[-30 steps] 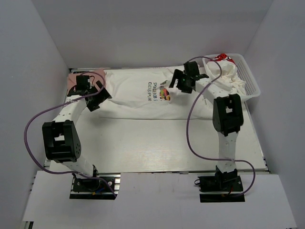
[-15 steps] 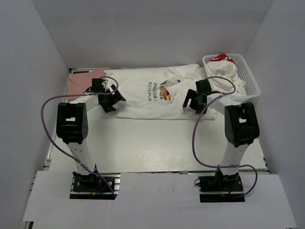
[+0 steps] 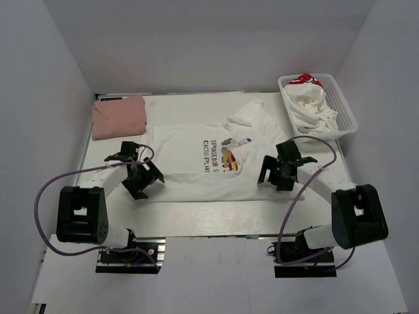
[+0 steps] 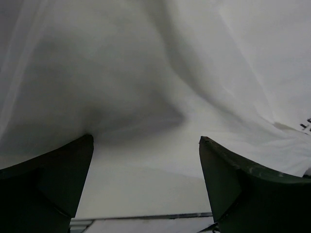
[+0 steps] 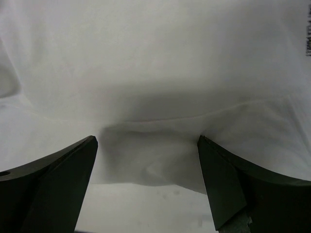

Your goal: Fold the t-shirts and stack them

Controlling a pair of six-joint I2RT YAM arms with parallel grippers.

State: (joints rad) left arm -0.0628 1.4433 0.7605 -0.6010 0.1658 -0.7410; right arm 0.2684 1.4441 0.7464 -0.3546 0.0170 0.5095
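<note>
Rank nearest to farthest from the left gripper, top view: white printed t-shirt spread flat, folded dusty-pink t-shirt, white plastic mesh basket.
1. white printed t-shirt, its near-left edge right at the left gripper.
2. folded dusty-pink t-shirt, far-left corner.
3. white plastic mesh basket, far-right corner.

Near strip of table (image 3: 216,212) in front of the printed shirt (image 3: 196,157): bare between the two arms, the widest passage. Left gripper (image 3: 143,178) and right gripper (image 3: 280,171) sit low at the shirt's near corners, jaws spread wide, with cloth ahead of each gap. Far left corner is taken by the folded pink shirt (image 3: 119,116), far right by the basket (image 3: 348,118), heaped with cloth. The far band between them looks bare, though white on white is hard to separate. Purple cable (image 3: 43,190) loops outside the left arm. Walls (image 3: 209,46) close three sides.
</note>
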